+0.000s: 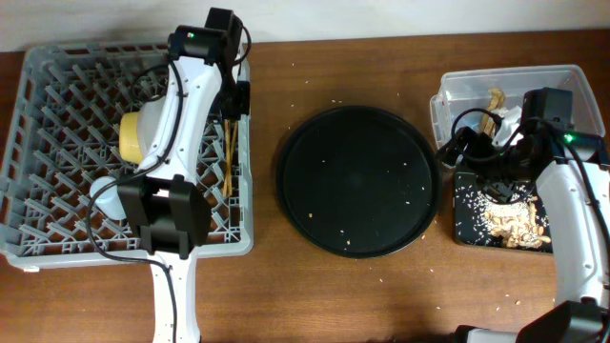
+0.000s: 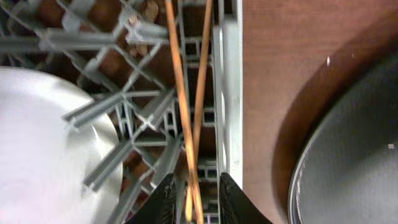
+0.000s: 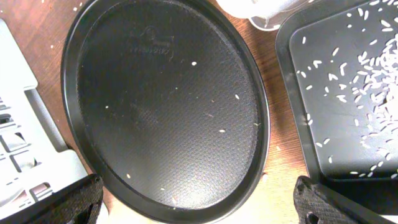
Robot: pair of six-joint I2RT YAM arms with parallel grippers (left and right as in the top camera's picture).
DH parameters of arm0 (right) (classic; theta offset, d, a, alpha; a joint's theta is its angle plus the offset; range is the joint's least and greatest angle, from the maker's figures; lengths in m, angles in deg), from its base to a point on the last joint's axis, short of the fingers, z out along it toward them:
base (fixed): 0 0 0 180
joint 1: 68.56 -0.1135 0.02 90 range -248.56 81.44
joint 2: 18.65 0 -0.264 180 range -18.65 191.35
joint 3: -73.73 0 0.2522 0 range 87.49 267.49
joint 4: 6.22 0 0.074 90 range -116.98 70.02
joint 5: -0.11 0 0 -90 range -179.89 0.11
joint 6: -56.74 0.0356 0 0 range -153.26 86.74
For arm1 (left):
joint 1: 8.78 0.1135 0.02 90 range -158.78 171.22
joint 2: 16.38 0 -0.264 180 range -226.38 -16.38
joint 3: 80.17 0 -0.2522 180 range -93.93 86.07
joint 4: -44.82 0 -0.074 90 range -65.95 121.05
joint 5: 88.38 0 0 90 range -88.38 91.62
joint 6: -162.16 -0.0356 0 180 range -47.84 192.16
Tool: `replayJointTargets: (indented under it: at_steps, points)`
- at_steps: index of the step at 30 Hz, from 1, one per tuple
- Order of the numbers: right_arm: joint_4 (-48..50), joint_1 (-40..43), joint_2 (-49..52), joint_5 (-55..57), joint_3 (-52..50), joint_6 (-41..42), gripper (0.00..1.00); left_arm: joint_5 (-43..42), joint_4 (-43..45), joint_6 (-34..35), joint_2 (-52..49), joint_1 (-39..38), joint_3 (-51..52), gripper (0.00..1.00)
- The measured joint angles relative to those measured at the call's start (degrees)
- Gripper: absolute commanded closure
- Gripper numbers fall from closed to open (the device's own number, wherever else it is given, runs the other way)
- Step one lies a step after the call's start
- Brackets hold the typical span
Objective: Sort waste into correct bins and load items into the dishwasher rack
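- Left pincer (image 2: 194,199): released. Its two dark fingertips (image 2: 168,198) stand parted on either side of the chopsticks (image 2: 180,93), with a gap showing on both sides.
- Chopsticks: two thin, straight wooden sticks, orange-brown. They lie lengthwise in the narrow outer channel of the dishwasher rack (image 2: 227,93), crossing slightly near the fingertips.
- Overhead view: the chopsticks (image 1: 230,152) sit along the right edge of the rack (image 1: 38,57), below the left pincer (image 1: 233,107).
- Dishwasher rack: grey moulded plastic, an open lattice with angled prongs. It stands on the left of the brown wood-grain desk (image 1: 315,67).
- Rack contents: a cream, dome-shaped bowl (image 1: 138,133) sits mid-rack, with a white rounded item (image 1: 107,198) below it.
- Right pincer (image 3: 199,205): released and spread wide, its black fingers at the lower corners of the right wrist view. It hovers beside the right rim of the round plate (image 3: 168,106).
- Round plate (image 1: 357,181): black, matt and finely textured, with a raised rim. It rests centre-desk and carries a few scattered white grains.
- Rectangular tray (image 1: 472,224): black and smooth, just right of the plate. It holds loose rice grains (image 3: 373,68) and pale food scraps (image 1: 510,224).
- Clear plastic tub (image 1: 515,81): behind the tray, holding light-coloured waste; what the waste is cannot be told.
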Motion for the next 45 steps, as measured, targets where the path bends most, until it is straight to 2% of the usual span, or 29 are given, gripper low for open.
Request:
replayJointTargets:
  at_steps: [2, 3, 4, 5, 11, 17, 21, 24, 25, 27, 28, 31, 34, 39, 45]
  points:
    - [0.00, 0.00, 0.00, 0.00, 0.00, 0.00, 0.01, -0.33, -3.48, 0.15, 0.24, 0.00, -1.84, 0.69]
    - [-0.02, 0.00, 0.00, 0.00, 0.00, 0.00, 0.02, -0.44, -4.55, 0.09, 1.16, 0.00, -2.80, 0.56]
    - [-0.02, 0.00, 0.00, 0.00, 0.00, 0.00, 0.02, -0.46, -5.20, -0.35, 3.41, -0.15, -3.17, 0.36]
    - [0.04, 0.00, 0.00, -0.02, 0.00, -0.02, 0.02, -0.46, -5.90, -0.87, 6.19, -0.22, -3.39, 0.01]
    - [-0.15, 0.00, 0.00, 0.00, 0.00, 0.00, 0.02, -0.55, -11.08, -1.81, 33.07, -0.70, -5.97, 0.01]
    - [-0.17, 0.00, 0.00, 0.02, 0.00, 0.00, 0.02, -0.55, -11.10, -1.81, 40.50, -0.70, -6.01, 0.01]
    - [-0.17, 0.00, 0.00, 0.02, 0.00, 0.00, 0.02, 2.86, -11.10, -2.03, 44.30, -0.70, -5.88, 0.01]
    - [-0.20, 0.00, 0.00, 0.02, 0.00, 0.00, 0.02, 3.72, -4.59, -1.75, 50.97, -0.70, -0.55, 0.01]
    - [-0.20, 0.00, 0.00, 0.00, 0.00, 0.02, 0.02, 4.00, 1.14, -1.70, 55.32, -0.70, 4.31, 0.01]
    - [-0.20, 0.00, -0.02, 0.04, 0.00, 0.02, 0.01, 4.55, 17.38, -1.51, 65.16, -0.70, 21.64, 0.01]
    - [-0.28, 0.00, 0.00, 0.02, 0.00, 0.02, 0.02, 4.57, 19.78, -1.51, 68.61, -0.70, 28.28, 0.01]
    - [-0.15, 0.00, 0.00, 0.07, 0.02, -0.02, 0.02, 4.79, 39.76, -1.33, 81.68, -0.35, 56.48, 0.01]
    - [-0.26, 0.00, 0.00, 0.04, 0.00, 0.00, 0.02, 4.79, 48.94, -1.33, 91.76, 0.98, 76.63, 0.01]
    - [-0.22, 0.00, 0.00, 0.02, 0.00, -0.02, 0.02, 4.83, 63.73, -1.31, 111.89, 4.02, 103.65, 0.01]
    - [-0.26, 0.00, -0.02, 0.04, 0.00, 0.00, 0.02, 3.91, 75.91, -5.11, 125.42, 4.59, 121.44, 0.01]
